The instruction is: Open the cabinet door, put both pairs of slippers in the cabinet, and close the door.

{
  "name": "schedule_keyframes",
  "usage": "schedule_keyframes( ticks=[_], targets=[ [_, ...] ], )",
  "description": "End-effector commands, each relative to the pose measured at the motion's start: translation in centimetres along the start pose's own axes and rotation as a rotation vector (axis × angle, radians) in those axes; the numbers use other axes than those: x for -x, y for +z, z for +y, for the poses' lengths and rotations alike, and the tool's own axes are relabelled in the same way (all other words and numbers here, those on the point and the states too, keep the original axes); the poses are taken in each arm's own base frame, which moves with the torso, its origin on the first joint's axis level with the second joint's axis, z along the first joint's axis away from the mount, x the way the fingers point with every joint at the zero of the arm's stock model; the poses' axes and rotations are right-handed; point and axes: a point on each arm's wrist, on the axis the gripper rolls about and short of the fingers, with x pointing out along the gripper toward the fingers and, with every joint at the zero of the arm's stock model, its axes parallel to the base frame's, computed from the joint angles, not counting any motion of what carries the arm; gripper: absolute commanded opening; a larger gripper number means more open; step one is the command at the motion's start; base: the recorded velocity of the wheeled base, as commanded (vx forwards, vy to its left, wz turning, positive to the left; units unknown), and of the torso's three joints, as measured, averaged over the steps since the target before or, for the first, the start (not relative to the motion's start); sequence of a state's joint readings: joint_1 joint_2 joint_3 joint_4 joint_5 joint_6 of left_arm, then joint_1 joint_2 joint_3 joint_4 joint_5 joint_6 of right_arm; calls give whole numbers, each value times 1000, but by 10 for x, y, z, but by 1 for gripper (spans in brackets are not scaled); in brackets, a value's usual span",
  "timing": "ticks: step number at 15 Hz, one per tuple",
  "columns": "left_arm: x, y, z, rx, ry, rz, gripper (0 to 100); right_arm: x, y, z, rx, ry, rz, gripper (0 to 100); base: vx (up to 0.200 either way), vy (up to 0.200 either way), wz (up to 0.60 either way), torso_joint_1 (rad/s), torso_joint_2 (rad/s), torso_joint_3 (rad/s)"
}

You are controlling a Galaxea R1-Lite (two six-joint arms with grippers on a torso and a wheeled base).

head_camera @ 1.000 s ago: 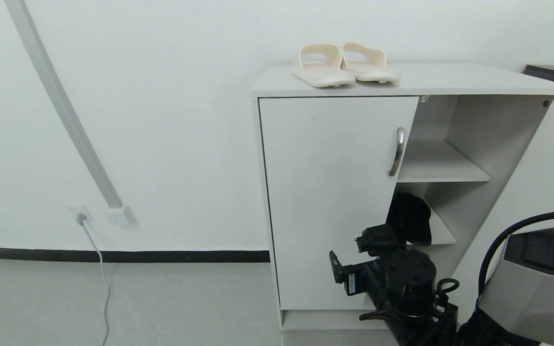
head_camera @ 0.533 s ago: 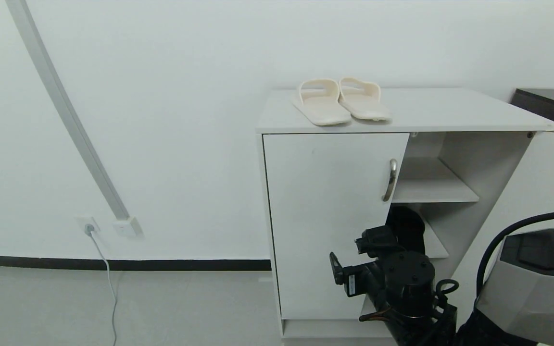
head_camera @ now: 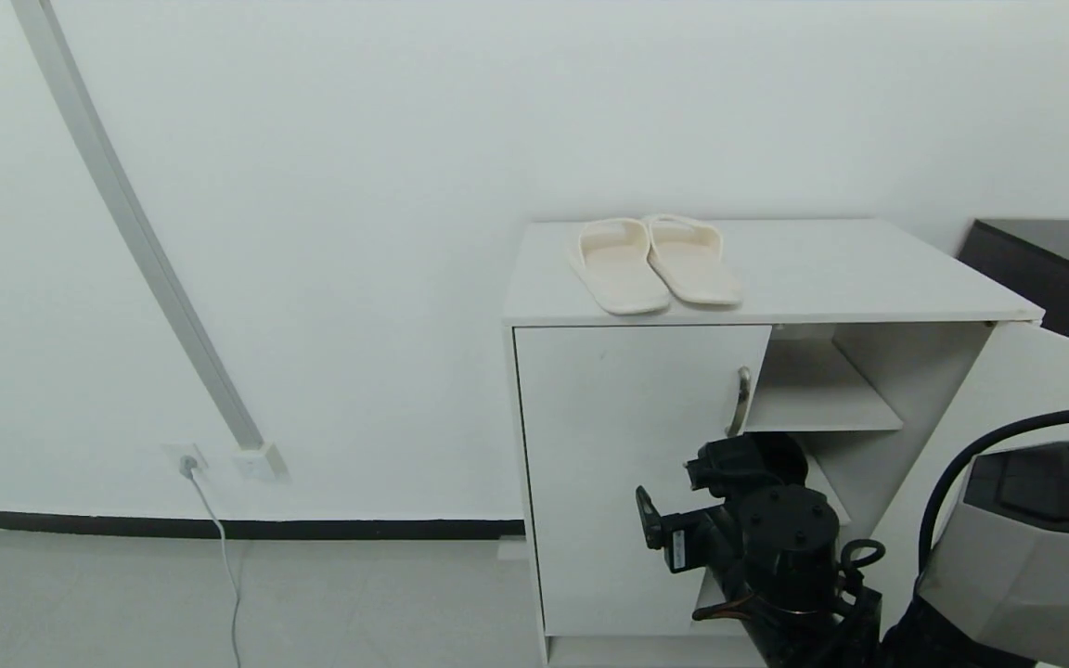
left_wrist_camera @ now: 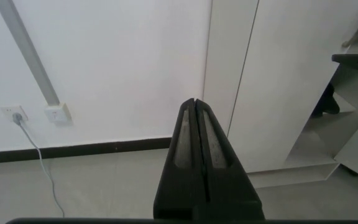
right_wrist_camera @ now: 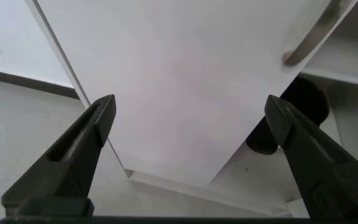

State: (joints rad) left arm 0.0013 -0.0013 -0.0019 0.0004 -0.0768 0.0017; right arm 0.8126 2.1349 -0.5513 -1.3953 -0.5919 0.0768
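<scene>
A white cabinet [head_camera: 822, 269] stands against the wall. Its left door [head_camera: 627, 464] is shut, with a metal handle [head_camera: 740, 401]. Its right door [head_camera: 989, 417] is swung open, showing a bare upper shelf [head_camera: 813, 399]. A cream pair of slippers [head_camera: 650, 264] lies on the cabinet top. A black pair [right_wrist_camera: 303, 99] rests on a lower shelf inside, partly hidden behind the shut door. My right gripper [right_wrist_camera: 190, 106] is open, close in front of the shut door and below the handle [right_wrist_camera: 309, 37]. My left gripper [left_wrist_camera: 195, 102] is shut on nothing, low and left of the cabinet [left_wrist_camera: 278, 87].
A wall socket [head_camera: 186, 461] with a cable hanging to the floor sits left of the cabinet, under a slanted grey conduit [head_camera: 126, 223]. Dark furniture [head_camera: 1054, 260] stands right of the cabinet. Bare floor lies to the left.
The whole head view has shifted: the cabinet sits lower in the picture and more of its top shows. That is the camera moving. The slippers and doors keep their places.
</scene>
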Motion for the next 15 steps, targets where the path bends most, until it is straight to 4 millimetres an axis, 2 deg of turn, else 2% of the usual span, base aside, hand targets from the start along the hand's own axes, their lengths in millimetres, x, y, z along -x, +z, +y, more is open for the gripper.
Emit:
schedule_keyframes(
  ticks=[1, 15],
  targets=[
    [0, 0, 0, 0, 0, 1, 0, 0, -1, 0, 1, 0, 2, 100, 0, 0, 0, 193, -510, -315],
    [0, 0, 0, 0, 0, 3, 0, 0, 2, 1, 1, -1, -10, 100, 0, 0, 0, 235, -548, -317]
  ],
)
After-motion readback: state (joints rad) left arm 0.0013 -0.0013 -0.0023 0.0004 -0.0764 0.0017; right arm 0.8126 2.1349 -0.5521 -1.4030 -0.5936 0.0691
